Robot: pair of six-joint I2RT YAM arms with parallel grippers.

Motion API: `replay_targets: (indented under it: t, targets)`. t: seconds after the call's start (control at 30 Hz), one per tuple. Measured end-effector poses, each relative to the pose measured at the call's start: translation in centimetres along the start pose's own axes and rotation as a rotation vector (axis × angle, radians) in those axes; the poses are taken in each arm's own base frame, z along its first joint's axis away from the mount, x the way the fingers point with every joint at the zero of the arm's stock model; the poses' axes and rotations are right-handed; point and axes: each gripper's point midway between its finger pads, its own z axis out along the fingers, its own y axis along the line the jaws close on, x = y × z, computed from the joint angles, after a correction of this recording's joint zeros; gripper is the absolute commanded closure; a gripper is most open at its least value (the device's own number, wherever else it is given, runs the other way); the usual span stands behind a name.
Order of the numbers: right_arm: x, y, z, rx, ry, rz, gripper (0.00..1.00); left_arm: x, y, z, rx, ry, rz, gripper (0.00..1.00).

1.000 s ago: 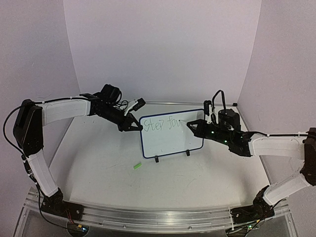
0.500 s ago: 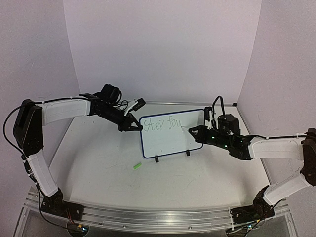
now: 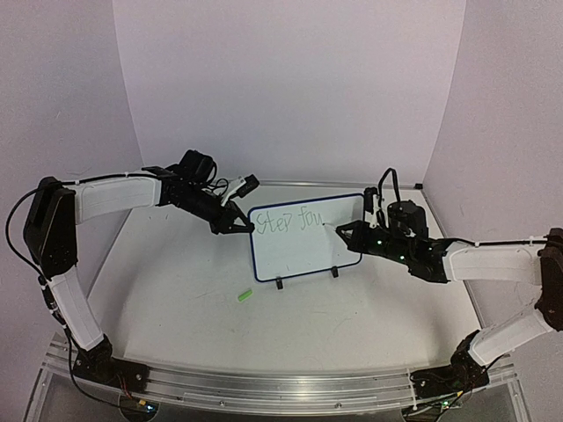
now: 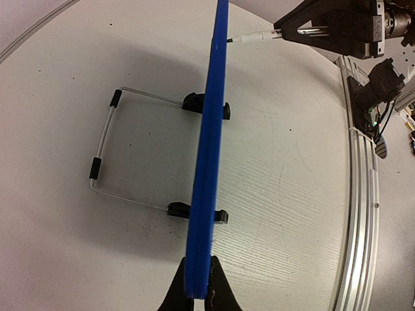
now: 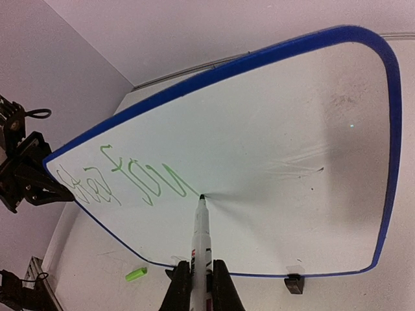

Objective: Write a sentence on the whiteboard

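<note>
Tabletop (image 3: 176, 299): whiteboard (image 3: 299, 251) upright, L jaws clamp its edge, R jaws grip marker (image 5: 201, 233).

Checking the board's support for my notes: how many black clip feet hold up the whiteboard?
2. Both grip the bottom edge of the whiteboard: the left clip foot near its lower left corner, the right clip foot toward its lower right. None seems hidden.

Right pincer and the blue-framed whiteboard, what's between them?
A slim white marker pen, clamped in the right pincer, spans the gap; its dark tip touches the blue-framed white board beside the green writing. The right wrist view shows it.
</note>
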Motion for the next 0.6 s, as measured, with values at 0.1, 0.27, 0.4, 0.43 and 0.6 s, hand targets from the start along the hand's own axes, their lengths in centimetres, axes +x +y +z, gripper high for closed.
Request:
replay_targets:
  t: [0.1, 0.27, 0.4, 0.43, 0.6]
  targets:
    - [-1.1, 0.6, 0.0, -0.010, -0.021, -0.005, 1.00, 0.0, 0.0, 0.0, 0.000, 0.000, 0.000, 1.00]
    - [-2.5, 1.5, -0.3, -0.024, -0.055, -0.012, 1.00, 0.0, 0.0, 0.0, 0.000, 0.000, 0.000, 1.00]
    - [-2.6, 1.5, -0.3, -0.025, -0.059, -0.015, 1.00, 0.0, 0.0, 0.0, 0.000, 0.000, 0.000, 1.00]
    - [-2.6, 1.5, -0.3, -0.024, -0.058, -0.016, 1.00, 0.0, 0.0, 0.0, 0.000, 0.000, 0.000, 1.00]
    - [-2.6, 1.6, -0.3, -0.026, -0.057, -0.019, 1.00, 0.0, 0.0, 0.0, 0.000, 0.000, 0.000, 1.00]
